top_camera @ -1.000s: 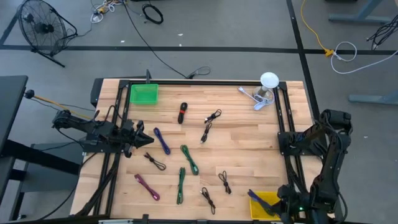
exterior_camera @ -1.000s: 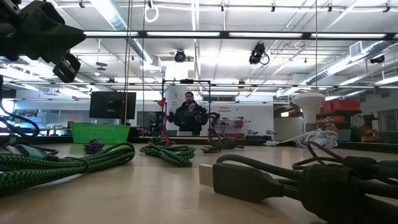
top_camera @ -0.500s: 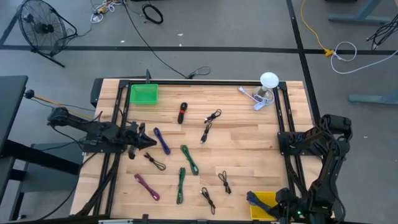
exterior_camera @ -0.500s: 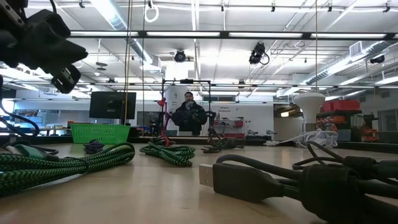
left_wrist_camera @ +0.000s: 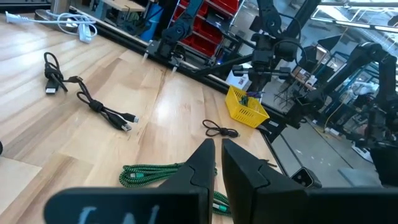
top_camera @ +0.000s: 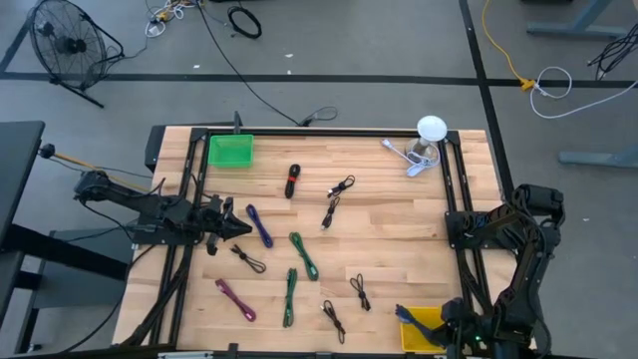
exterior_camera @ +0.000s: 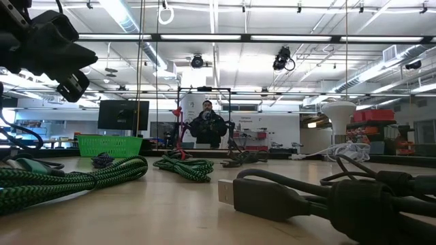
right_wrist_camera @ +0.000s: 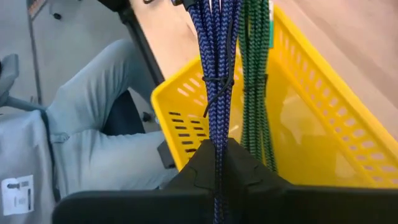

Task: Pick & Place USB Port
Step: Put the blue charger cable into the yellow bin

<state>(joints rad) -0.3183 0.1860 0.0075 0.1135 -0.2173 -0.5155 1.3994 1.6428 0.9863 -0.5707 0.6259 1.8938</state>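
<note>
Seemingly unmarked: blue cable (right_wrist_camera: 214, 68) in right claw (right_wrist_camera: 222, 149) (no lettering legible).

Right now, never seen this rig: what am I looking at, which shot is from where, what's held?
Two dark robot arms work at a wooden table. The high view looks straight down; the low view sits at table height; each wrist view looks past that arm's own fingers.

Bundled cables lie scattered on the table, among them a purple cable, green cable and pink cable, plus several black ones. A green bin sits at the far left corner, a yellow bin at the near right.

The left gripper hovers beside the purple cable, fingers nearly together, holding nothing. The right gripper is shut on a blue cable above the yellow bin, where a green cable already lies. A person stands beyond the table in the low view.
</note>
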